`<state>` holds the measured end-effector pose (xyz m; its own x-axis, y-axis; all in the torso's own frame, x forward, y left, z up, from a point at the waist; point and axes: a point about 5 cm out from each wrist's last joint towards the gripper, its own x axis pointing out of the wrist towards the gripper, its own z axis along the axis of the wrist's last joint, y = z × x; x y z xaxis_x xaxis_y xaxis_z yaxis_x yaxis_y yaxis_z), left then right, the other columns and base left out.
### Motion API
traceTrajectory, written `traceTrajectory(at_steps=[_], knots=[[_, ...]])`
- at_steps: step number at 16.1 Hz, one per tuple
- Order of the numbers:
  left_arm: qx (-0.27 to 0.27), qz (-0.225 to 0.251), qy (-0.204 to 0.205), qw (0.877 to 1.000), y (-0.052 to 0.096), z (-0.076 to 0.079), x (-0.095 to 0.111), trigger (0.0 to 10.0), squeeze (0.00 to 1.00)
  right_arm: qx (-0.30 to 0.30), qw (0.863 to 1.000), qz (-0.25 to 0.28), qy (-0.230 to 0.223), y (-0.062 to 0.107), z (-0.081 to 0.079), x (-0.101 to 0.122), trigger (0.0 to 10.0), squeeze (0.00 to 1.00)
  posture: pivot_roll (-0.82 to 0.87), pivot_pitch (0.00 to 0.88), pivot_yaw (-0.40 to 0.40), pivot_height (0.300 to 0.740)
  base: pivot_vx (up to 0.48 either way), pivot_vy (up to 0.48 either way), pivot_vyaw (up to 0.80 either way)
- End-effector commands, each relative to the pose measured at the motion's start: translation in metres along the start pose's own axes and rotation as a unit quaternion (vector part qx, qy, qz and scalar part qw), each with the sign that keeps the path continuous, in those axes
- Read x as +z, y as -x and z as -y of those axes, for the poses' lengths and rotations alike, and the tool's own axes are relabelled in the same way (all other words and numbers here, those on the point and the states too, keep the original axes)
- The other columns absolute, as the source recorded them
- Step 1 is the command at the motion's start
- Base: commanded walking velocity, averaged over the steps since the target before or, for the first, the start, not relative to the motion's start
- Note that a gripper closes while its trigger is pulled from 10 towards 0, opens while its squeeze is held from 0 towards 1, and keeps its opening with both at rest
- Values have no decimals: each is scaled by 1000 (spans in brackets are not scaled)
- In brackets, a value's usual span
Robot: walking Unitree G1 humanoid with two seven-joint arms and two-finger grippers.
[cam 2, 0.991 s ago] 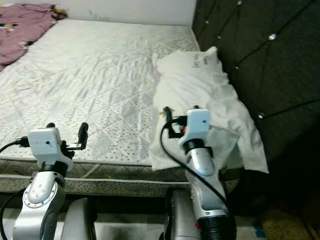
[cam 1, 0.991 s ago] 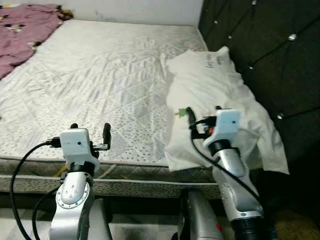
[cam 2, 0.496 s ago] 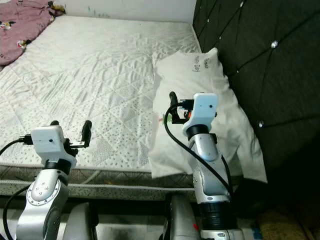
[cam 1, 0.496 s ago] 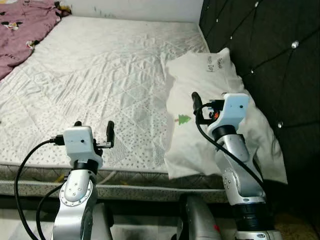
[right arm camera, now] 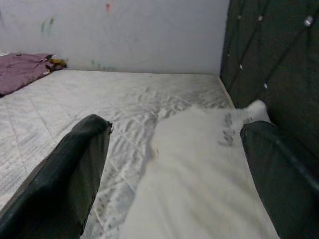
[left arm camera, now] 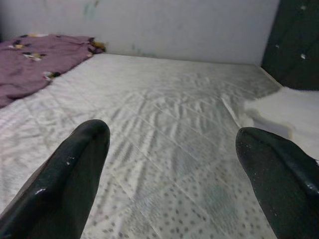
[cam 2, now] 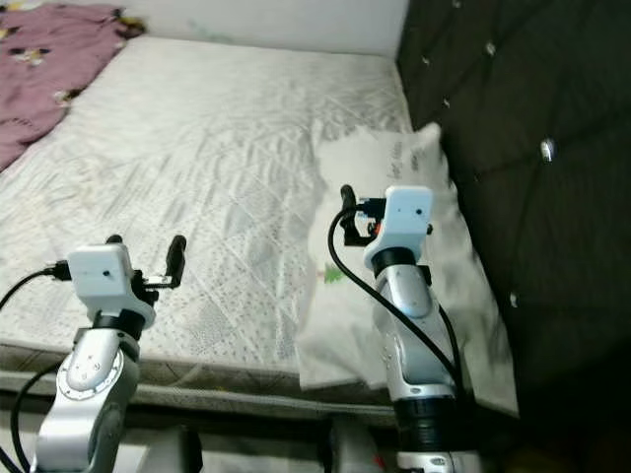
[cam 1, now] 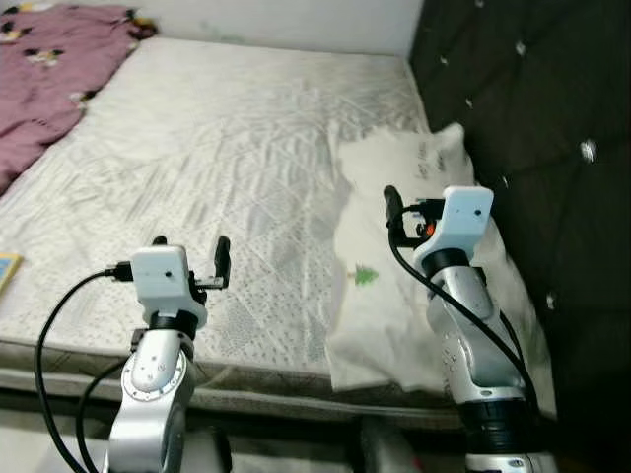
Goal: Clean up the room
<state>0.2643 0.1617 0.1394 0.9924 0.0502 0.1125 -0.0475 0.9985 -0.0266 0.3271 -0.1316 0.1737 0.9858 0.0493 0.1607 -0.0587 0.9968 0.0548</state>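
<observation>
A white pillow (cam 1: pixel 394 286) with a small green tree print lies on the right side of the bed, against the dark headboard. My right gripper (right arm camera: pixel 177 128) hovers open above the pillow's middle with nothing between its fingers; one black finger (cam 1: pixel 391 202) shows in the left eye view. My left gripper (cam 1: pixel 190 244) is open and empty, held over the near edge of the mattress (cam 1: pixel 217 148). A purple cloth (cam 1: pixel 49 59) lies crumpled at the far left corner of the bed.
The tufted black headboard (cam 1: pixel 532 118) runs along the right. A white wall (left arm camera: pixel 149 25) stands behind the bed. A small yellow flat thing (cam 1: pixel 5 268) lies at the left edge of the mattress. The mattress front edge (cam 1: pixel 276 379) is close below my arms.
My right gripper has lifted off the pillow, uncovering the green print. The whole view has shifted as the camera moved. The left gripper has also moved up.
</observation>
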Motion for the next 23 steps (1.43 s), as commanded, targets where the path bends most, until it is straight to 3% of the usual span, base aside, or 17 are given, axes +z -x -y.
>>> traceTrajectory(at_steps=[1,5,12,16,23], knots=[[-1,0,4,1000,-2,0,0,10000,0,-7,1000,2,5,-2,3,2,10000,0,-29,50,-54,704,0,0,0],[6,3,1,1000,-5,1,2,10000,0,-11,1000,1,5,-4,3,2,10000,0,-25,48,-49,740,0,0,0],[1,-2,15,1000,-4,2,0,10000,0,-25,1000,-3,16,-4,9,0,10000,0,-29,51,-49,740,0,0,0],[-10,-8,27,1000,-3,4,-2,10000,0,-56,998,-17,13,-7,20,-4,10000,0,-34,55,-49,740,0,0,-734],[-15,-10,28,999,-3,4,-3,10000,0,-50,998,-30,9,-6,18,-8,10000,0,-34,58,-52,740,0,116,-421]])
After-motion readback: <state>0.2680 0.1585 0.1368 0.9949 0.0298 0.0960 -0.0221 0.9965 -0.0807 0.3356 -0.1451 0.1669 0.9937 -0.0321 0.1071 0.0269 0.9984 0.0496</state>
